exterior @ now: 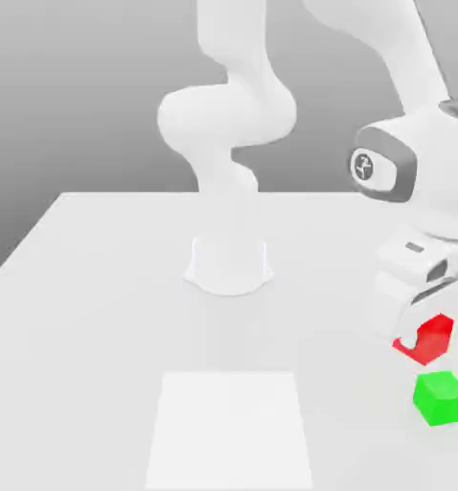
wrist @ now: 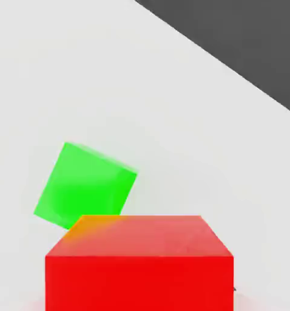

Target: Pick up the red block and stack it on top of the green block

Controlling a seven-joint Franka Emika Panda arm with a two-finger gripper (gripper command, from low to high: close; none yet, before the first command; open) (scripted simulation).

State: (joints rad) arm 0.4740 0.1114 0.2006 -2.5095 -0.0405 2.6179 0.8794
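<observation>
Carry step: jaws clenched on red block (exterior: pixel 429 339), held clear of desk (exterior: pixel 99 288), just above and beside green block (exterior: pixel 440 397). Next: centre red over green, lower, release.

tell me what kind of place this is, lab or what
Most likely a simulated robot test bench, not a real room: a plain white table against a blank grey backdrop, a white arm mounted on it, and two flat-coloured cubes, the red block and the green block.

The arm (exterior: pixel 235 115) is glossy white, rounded segments, with a grey-ringed round logo disc (exterior: pixel 364 165).
</observation>
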